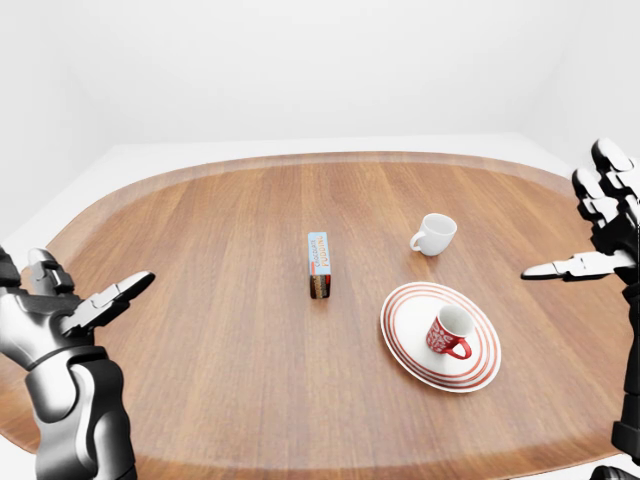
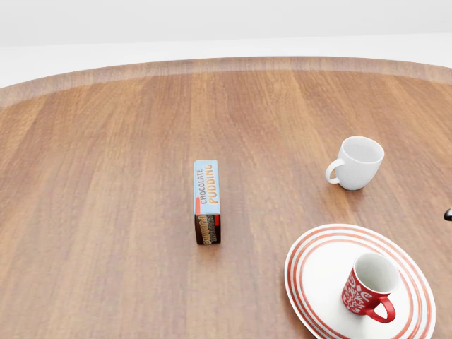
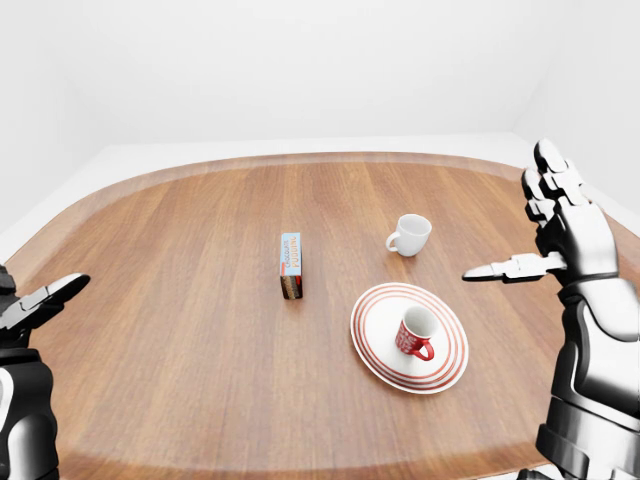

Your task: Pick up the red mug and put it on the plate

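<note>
Red ceramic mug [image 2: 370, 289] upright on white round plate with red rings [image 2: 318, 272], toward 4 o'clock of plate. Right hand [image 3: 560, 235] spread, empty, raised at 3 o'clock. Left hand [image 1: 75, 312] spread too. Best to withdraw high, without bumping mug.

Red ceramic mug with white patterning [image 2: 369, 288], white inside. Round white plate with red concentric rings [image 2: 318, 272]. Plain white ceramic cup [image 2: 357, 162]. Light blue pudding box [image 2: 207, 201], orange-and-dark lettering, dark brown end with red patch. Brown wood-grain oval table [image 2: 106, 183]. Silver-grey left hand [image 1: 85, 310], silver-and-black right hand [image 3: 545, 230].
</note>
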Robot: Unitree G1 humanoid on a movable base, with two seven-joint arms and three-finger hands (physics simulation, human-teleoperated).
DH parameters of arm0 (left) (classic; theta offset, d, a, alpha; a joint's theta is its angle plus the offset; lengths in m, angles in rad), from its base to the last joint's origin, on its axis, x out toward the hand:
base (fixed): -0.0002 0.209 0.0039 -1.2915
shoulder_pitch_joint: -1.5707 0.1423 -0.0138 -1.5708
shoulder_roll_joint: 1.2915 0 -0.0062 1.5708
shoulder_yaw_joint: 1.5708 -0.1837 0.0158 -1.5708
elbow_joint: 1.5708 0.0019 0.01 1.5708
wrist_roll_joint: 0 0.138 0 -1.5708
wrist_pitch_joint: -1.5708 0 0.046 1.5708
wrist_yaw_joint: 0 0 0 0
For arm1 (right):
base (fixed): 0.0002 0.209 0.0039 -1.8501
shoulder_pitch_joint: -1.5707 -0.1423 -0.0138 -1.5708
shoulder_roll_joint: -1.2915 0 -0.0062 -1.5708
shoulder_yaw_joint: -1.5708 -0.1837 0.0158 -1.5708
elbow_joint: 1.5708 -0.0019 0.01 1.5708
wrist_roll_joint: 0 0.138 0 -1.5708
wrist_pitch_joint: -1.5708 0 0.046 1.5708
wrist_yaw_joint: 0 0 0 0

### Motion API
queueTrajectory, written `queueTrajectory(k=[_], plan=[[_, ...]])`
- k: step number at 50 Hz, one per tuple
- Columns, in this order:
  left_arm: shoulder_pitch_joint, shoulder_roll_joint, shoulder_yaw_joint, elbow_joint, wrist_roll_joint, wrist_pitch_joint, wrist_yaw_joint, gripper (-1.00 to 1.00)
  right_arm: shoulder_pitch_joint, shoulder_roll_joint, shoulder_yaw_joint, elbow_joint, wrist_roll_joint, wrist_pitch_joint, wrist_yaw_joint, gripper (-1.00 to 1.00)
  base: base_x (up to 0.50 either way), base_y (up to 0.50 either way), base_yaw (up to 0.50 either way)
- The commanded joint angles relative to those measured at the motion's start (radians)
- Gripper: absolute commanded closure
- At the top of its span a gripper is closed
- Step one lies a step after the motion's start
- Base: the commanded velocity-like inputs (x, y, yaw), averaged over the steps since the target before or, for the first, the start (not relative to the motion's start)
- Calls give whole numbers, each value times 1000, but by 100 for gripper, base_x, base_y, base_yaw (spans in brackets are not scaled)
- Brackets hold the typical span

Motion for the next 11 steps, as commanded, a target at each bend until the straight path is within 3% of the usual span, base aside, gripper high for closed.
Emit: queueTrajectory(k=[1, 11], plan=[[-1, 0, -2, 4, 2, 0, -1, -100, 24, 8, -32, -149, 3, 0, 21, -100, 0, 0, 0], [-1, 0, -2, -1, 1, 0, 0, -100, 14, 8, -19, -158, -8, 0, 18, -100, 0, 0, 0]])
